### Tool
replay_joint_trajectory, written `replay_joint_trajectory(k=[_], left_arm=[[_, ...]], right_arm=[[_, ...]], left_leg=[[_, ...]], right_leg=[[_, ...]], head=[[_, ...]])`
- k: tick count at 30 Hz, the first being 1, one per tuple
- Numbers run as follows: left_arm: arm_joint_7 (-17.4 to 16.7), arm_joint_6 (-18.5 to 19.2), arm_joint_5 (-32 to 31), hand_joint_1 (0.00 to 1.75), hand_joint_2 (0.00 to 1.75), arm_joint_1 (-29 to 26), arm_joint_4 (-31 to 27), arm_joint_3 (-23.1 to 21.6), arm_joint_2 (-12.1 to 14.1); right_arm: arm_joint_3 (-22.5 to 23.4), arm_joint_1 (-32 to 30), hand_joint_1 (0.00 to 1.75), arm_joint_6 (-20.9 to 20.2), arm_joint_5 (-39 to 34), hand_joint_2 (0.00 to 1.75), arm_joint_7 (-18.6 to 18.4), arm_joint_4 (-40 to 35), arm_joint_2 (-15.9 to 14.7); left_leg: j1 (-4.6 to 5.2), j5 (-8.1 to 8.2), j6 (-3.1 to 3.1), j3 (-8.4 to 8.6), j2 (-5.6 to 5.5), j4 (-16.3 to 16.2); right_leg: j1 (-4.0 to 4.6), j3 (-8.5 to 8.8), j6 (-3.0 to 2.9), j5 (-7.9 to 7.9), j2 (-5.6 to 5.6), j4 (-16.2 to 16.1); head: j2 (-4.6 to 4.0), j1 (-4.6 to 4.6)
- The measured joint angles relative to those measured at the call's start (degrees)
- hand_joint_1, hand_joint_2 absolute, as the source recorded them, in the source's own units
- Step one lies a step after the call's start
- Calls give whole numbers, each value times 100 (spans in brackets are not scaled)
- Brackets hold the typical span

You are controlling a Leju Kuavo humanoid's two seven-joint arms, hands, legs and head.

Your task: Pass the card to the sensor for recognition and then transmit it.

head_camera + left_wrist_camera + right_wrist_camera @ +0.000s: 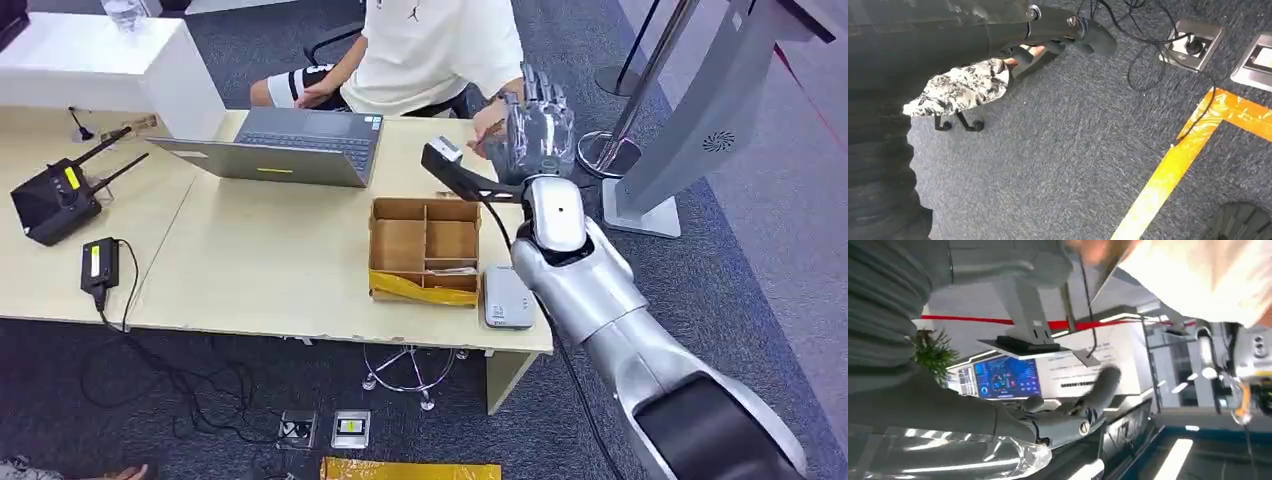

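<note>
We cannot make out the card; our right hand (540, 125), fingers upright and apart, is raised toward the seated person (440, 50), well beyond the card reader (507, 298) beside the cardboard box (425, 250). We judge the handover at or past completion. Left hand (1068, 35): grip unclear.

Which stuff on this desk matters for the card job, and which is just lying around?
Job things: right hand, raised by the person; card reader; divided cardboard box.

Lying about: laptop, black router with antennas, black adapter.
</note>
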State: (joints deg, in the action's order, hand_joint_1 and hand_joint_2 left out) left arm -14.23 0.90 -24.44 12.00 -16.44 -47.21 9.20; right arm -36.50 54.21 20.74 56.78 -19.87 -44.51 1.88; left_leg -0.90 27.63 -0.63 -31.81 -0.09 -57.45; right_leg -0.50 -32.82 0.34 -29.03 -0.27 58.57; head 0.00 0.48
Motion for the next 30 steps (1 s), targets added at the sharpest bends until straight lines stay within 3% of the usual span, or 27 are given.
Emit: replay_joint_trajectory(k=[3,7,13,17,24,26,30], left_arm=[[-20,-44,46,0,175,-66,2,13,7],[-13,-212,173,0,175,-199,7,63,57],[105,-385,332,0,175,-400,20,173,129],[175,-387,365,0,175,-444,24,243,160],[186,-380,365,0,175,-452,26,304,188],[186,-380,365,0,175,-452,26,308,190],[186,-400,363,0,175,-454,26,310,190]], right_arm=[[11,-253,0,-32,-54,175,139,-622,-66],[-35,-761,0,-477,-35,175,240,-1802,-131],[-534,-1506,0,-1660,-85,175,514,-3311,-236],[-1051,-1884,0,-2400,-278,175,778,-3613,-277],[-1766,-2155,0,-2369,-245,175,951,-3203,-262],[-1889,-2168,0,-2183,-201,175,909,-2956,-253],[-1976,-2114,0,-1380,9,175,616,-2321,-149]], left_leg=[[0,1,0,0,5,1],[-2,2,0,1,7,2],[-3,4,-3,1,7,5],[-4,4,-4,0,8,6],[-4,4,-4,-4,4,6],[-3,4,-4,-6,3,6],[-3,4,-4,-5,3,6]], right_leg=[[0,-1,0,0,7,1],[1,-2,-1,-2,9,0],[3,0,-3,-5,8,-2],[3,1,-3,-5,6,-2],[3,0,-3,-4,1,-1],[3,-1,-3,-4,1,-1],[3,-1,-3,-5,1,-1]], head=[[0,-2],[0,-4],[0,0],[0,-2],[0,0],[0,-2],[0,0]])
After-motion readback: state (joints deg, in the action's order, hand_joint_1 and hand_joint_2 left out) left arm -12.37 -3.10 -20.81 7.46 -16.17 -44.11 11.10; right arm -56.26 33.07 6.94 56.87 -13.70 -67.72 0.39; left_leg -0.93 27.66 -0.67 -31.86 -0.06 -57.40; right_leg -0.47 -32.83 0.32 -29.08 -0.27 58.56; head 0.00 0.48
